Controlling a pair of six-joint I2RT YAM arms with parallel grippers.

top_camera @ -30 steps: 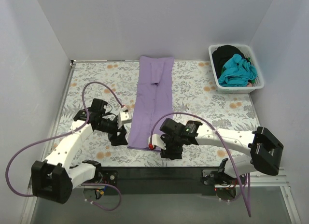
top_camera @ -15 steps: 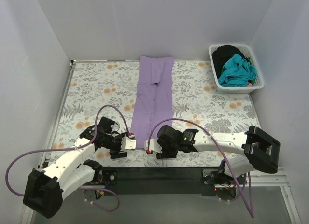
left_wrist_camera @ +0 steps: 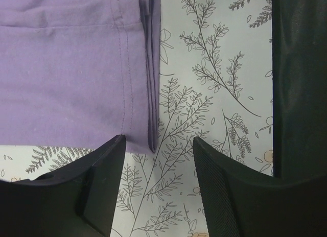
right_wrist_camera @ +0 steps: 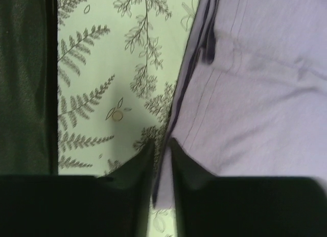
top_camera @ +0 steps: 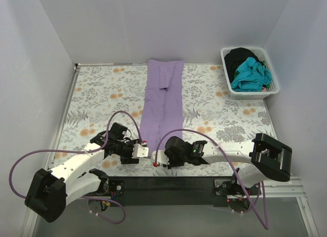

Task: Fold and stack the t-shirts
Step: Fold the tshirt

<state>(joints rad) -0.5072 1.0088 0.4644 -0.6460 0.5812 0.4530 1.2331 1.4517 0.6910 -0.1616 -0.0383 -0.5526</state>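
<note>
The lavender t-shirt (top_camera: 162, 104) lies folded into a long narrow strip down the middle of the table. Both grippers are at its near end. My left gripper (top_camera: 144, 151) is open; in the left wrist view (left_wrist_camera: 158, 142) its fingers straddle the floral cover just off the shirt's near left corner (left_wrist_camera: 138, 129). My right gripper (top_camera: 154, 157) is at the near right corner. In the right wrist view (right_wrist_camera: 161, 145) its jaws are pressed nearly together with the layered edge of the shirt (right_wrist_camera: 255, 94) between them. A teal shirt (top_camera: 249, 73) and a black shirt (top_camera: 240, 55) lie bunched in the basket.
A white basket (top_camera: 253, 94) stands at the back right. The floral table covering (top_camera: 214, 109) spreads under everything. The black front edge of the table (top_camera: 168, 183) runs just in front of both grippers. White walls close in the back and sides.
My left gripper has swung from the shirt's left side down to its near left corner. My right gripper has shifted left onto the near right corner and closed on the edge.
</note>
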